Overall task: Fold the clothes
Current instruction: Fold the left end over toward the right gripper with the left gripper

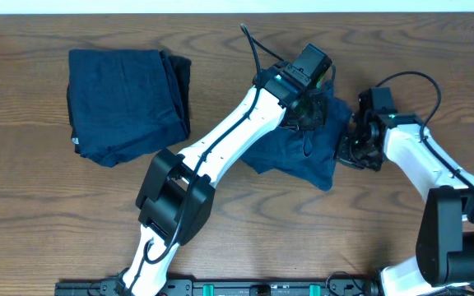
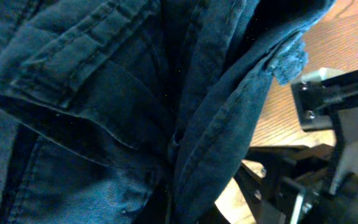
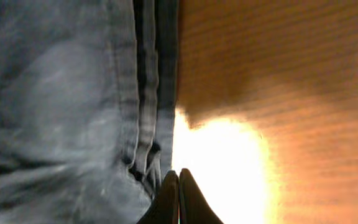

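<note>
A dark navy garment (image 1: pixel 290 156) lies crumpled at mid-table. My left gripper (image 1: pixel 309 111) sits at its far edge, shut on a bunched-up part of it. In the left wrist view the same cloth (image 2: pixel 123 106) hangs so close that it hides the fingers. My right gripper (image 1: pixel 354 148) is at the garment's right edge. The right wrist view shows that gripper (image 3: pixel 178 179) shut, tips pressed together with nothing between them, just beside the garment's hem (image 3: pixel 145 93). A folded stack of navy clothes (image 1: pixel 126 103) rests at the far left.
The wooden table (image 1: pixel 56 214) carries both arms. The left arm's white link (image 1: pixel 229 136) slants across the middle. The right arm's black elbow (image 1: pixel 459 238) fills the near right corner. A black rail (image 1: pixel 262 288) runs along the front edge.
</note>
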Robot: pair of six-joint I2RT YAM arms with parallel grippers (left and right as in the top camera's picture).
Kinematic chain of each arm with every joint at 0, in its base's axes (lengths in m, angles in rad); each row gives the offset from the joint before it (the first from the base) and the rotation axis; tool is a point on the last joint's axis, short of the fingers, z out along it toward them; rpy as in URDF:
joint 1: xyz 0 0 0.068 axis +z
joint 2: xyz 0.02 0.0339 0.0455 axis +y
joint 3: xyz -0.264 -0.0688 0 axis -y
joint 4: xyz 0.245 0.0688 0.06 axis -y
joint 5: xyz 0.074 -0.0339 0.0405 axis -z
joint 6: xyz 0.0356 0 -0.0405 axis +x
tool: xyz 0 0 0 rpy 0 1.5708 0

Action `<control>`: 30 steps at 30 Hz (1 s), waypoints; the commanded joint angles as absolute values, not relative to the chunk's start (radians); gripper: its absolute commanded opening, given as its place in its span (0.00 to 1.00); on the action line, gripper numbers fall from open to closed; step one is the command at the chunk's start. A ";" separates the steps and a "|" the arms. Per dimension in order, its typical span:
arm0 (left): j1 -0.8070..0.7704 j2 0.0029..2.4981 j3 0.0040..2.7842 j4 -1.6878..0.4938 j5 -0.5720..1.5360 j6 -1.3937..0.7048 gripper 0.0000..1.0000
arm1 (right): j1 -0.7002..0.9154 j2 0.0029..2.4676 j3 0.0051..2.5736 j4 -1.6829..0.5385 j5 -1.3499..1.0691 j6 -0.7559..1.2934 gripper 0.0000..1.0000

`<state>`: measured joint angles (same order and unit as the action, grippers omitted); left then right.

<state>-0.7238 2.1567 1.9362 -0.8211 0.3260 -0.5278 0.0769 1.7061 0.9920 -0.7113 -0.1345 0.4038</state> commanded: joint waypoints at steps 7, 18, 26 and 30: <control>-0.730 2.168 1.935 -0.817 0.321 -0.540 0.06 | 0.072 1.696 0.878 -0.578 -0.109 0.388 0.01; -0.741 2.170 1.934 -0.820 0.321 -0.540 0.06 | 0.073 1.696 0.876 -0.548 -0.147 0.389 0.01; -0.749 2.170 1.934 -0.821 0.276 -0.540 0.06 | 0.085 1.697 0.865 -0.514 -0.150 0.396 0.01; -0.750 2.170 1.934 -0.820 0.276 -0.541 0.06 | 0.093 1.698 0.865 -0.511 -0.150 0.396 0.01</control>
